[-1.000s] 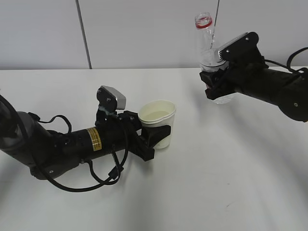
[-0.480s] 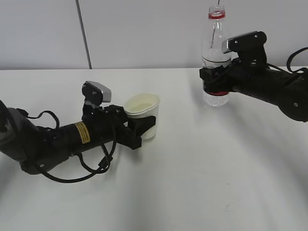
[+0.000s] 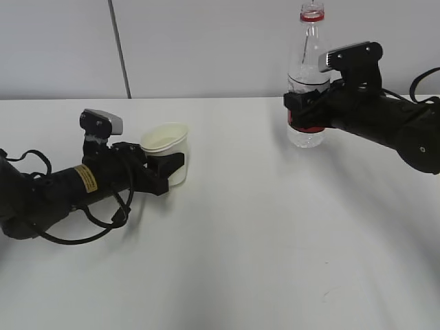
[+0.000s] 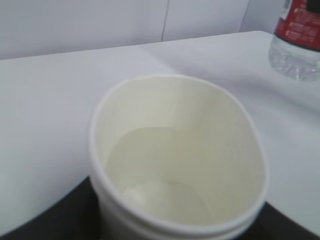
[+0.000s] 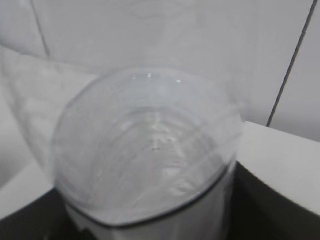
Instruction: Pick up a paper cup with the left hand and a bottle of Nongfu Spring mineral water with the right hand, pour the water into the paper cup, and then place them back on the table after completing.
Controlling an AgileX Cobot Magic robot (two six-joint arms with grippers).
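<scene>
Cup and bottle held, well apart.

My left gripper (image 3: pixel 165 167) clasps the cup (image 3: pixel 167 157), upright with liquid inside. My right gripper (image 3: pixel 307 112) clamps the bottle (image 3: pixel 306 89) at its red label, upright, base above the tabletop.

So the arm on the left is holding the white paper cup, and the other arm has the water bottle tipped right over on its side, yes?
Not quite. The bottle stands upright in the right end effector, neck up, as the exterior view shows. The rest holds: the left end effector does grip the paper cup.
</scene>
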